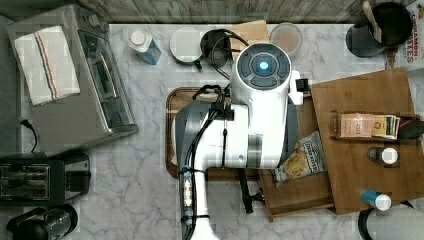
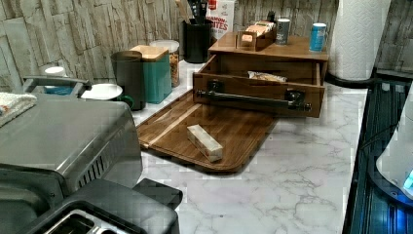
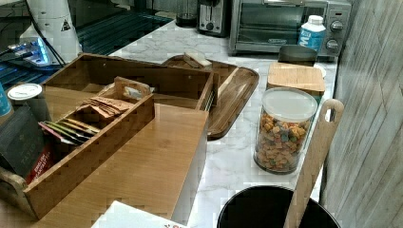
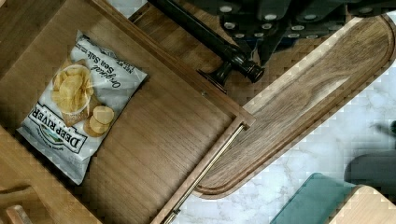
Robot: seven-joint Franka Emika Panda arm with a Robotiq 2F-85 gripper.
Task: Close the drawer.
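Observation:
The drawer (image 1: pixel 300 195) stands pulled out of the wooden cabinet (image 1: pixel 365 95) over the end of a serving tray. Its front panel (image 2: pixel 253 90) carries a dark bar handle (image 2: pixel 253 100). A bag of chips (image 4: pixel 79 105) lies on the drawer floor (image 4: pixel 154 135); the bag (image 1: pixel 300 157) is also seen in the top view. My gripper (image 4: pixel 271 28) hovers high above the handle (image 4: pixel 205 35), outside the drawer front. In the top view my white arm (image 1: pixel 250 125) covers that spot. The drawer's walls (image 3: pixel 142 76) show in the right view.
A dark rounded serving tray (image 2: pixel 219 126) holds a pale block (image 2: pixel 204 142). A tea box (image 1: pixel 367 125) and small cans stand on the cabinet top. A teal canister (image 2: pixel 156 73), cereal jar (image 3: pixel 283 130), mug, toaster oven (image 1: pixel 70 80) and paper towel roll (image 2: pixel 358 34) surround them.

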